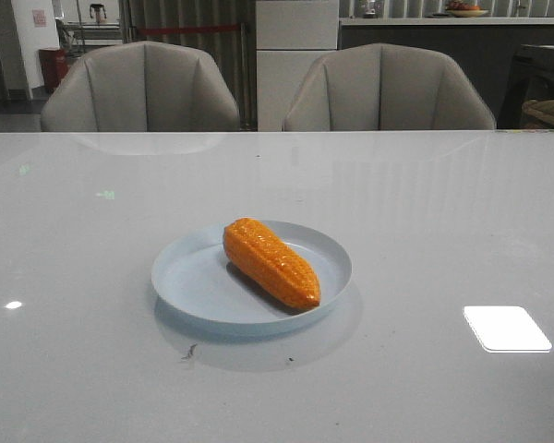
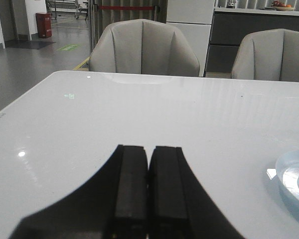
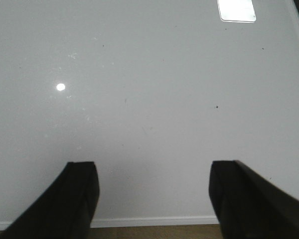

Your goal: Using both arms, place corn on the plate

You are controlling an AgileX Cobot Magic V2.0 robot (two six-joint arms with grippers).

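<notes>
The orange corn (image 1: 271,262) lies on its side across the pale blue plate (image 1: 189,277) in the middle of the table in the front view. Neither arm shows in that view. My left gripper (image 2: 149,149) is shut with nothing between its fingers, well above the bare white table, and the plate's rim (image 2: 289,172) sits apart from it at the frame edge. My right gripper (image 3: 153,167) stands open and empty over the table's near edge, with no corn or plate in its view.
Two grey chairs (image 1: 143,88) (image 1: 388,90) stand behind the table's far edge. A flat, shiny panel (image 1: 506,329) lies on the glossy tabletop to the right of the plate. The table's front edge (image 3: 154,220) shows below the right fingers.
</notes>
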